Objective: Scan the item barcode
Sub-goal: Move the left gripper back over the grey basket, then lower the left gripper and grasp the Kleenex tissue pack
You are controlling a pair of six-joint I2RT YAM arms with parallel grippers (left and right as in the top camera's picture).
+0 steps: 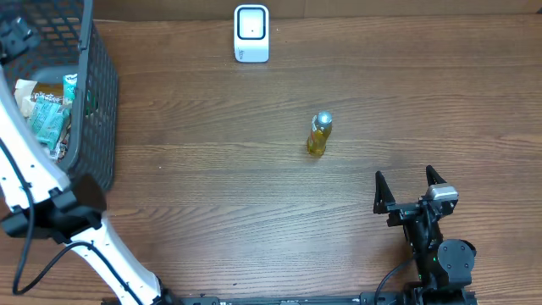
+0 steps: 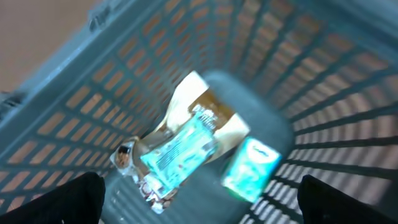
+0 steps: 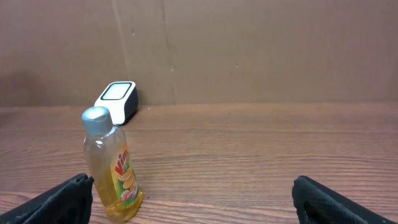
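A yellow dish-liquid bottle with a silver cap stands upright in the middle of the table. In the right wrist view the bottle is just inside the left finger. My right gripper is open and empty, a short way in front and to the right of the bottle. A white barcode scanner stands at the table's far edge, and the scanner is behind the bottle. My left gripper hangs open over the grey basket, above a teal packet and a teal box. It holds nothing.
The basket stands at the table's left edge with several snack packets inside. A cardboard wall closes off the back of the table. Bare wood lies between the bottle and the basket.
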